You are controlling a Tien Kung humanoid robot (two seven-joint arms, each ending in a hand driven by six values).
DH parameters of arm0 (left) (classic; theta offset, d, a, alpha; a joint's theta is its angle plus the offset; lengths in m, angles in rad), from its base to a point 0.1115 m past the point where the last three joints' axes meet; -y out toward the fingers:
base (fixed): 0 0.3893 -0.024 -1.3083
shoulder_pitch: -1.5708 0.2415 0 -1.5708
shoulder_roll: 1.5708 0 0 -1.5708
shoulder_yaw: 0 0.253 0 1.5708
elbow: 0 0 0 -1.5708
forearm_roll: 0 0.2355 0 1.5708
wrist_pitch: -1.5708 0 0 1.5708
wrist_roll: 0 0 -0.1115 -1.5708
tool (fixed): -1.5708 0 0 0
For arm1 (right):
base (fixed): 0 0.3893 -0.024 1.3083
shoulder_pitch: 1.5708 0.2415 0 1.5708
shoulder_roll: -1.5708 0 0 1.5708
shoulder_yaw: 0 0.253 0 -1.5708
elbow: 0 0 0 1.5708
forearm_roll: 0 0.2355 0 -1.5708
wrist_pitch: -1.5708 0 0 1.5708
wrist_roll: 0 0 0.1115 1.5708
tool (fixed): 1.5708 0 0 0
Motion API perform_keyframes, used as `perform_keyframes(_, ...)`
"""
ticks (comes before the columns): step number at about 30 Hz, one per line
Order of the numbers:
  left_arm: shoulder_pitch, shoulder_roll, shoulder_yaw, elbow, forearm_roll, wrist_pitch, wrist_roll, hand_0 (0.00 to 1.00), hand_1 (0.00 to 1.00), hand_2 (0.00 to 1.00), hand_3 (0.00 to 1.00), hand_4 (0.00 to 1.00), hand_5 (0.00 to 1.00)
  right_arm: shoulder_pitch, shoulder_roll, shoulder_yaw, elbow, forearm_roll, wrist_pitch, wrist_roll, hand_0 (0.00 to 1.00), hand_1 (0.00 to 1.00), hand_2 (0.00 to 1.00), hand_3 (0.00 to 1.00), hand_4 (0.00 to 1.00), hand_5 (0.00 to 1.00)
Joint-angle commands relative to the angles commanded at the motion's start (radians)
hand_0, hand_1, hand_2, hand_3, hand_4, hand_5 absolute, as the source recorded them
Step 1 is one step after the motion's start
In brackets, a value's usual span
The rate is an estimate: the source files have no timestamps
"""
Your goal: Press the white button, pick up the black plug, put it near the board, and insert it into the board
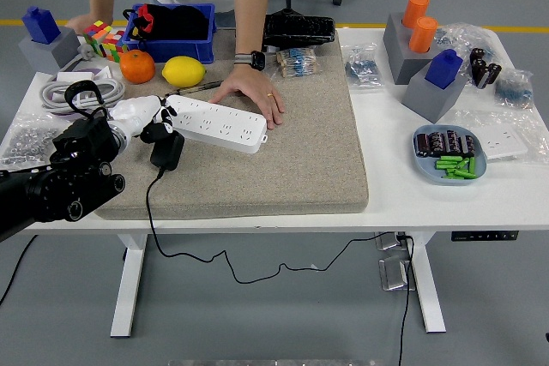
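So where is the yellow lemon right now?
In the head view, the yellow lemon sits at the table's far left, on the grey mat's back edge, between the round orange fruit and the person's hand, just behind the white power strip.

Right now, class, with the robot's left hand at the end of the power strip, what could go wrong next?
The person's hand rests on the power strip, so an insertion push could catch their fingers. The black plug lies beside the strip with its cable trailing over the mat's edge; that cable might snag or drag the plug aside. The left hand hides the strip's near end, so alignment is hard to judge.
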Motion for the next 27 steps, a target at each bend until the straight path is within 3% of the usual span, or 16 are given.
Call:
perform_keyframes(9,0.029,0.025,-0.123,-0.052,0.046,0.018,-0.015,0.200,0.066,0.079,0.710,0.002,0.448,-0.001,0.002,0.000,0.003,0.002,0.001,0.000,0.697,0.599,0.588,0.589,0.708,0.280)
perform_keyframes(14,0.057,0.040,-0.213,-0.103,0.070,0.002,-0.009,0.200,0.066,0.079,0.710,0.002,0.448,-0.003,0.004,0.002,0.004,0.003,0.001,0.000,0.697,0.599,0.588,0.589,0.708,0.280)
perform_keyframes(15,0.066,0.046,-0.240,-0.118,0.071,-0.008,-0.006,0.265,0.218,0.237,0.729,0.002,0.002,-0.004,0.004,0.003,0.004,0.002,0.002,0.000,0.696,0.598,0.587,0.590,0.707,0.279)
perform_keyframes(20,0.120,0.077,-0.368,-0.206,0.107,-0.061,0.041,0.265,0.218,0.237,0.729,0.002,0.002,-0.010,0.005,0.007,0.003,-0.001,0.001,0.001,0.696,0.598,0.587,0.590,0.707,0.279)
perform_keyframes(21,0.130,0.081,-0.385,-0.220,0.113,-0.063,0.047,0.575,0.695,0.686,0.802,0.903,0.058,-0.011,0.005,0.008,0.003,-0.001,0.001,0.001,0.695,0.597,0.588,0.589,0.707,0.278)
perform_keyframes(26,0.182,0.097,-0.475,-0.300,0.118,-0.065,0.073,0.575,0.695,0.686,0.802,0.903,0.058,-0.016,0.008,0.013,0.002,-0.004,0.001,0.001,0.695,0.597,0.588,0.589,0.707,0.278)
perform_keyframes(27,0.193,0.098,-0.490,-0.312,0.120,-0.062,0.074,0.792,0.843,0.825,0.874,0.998,0.512,-0.016,0.008,0.013,0.002,-0.004,0.001,0.000,0.694,0.598,0.588,0.591,0.708,0.276)
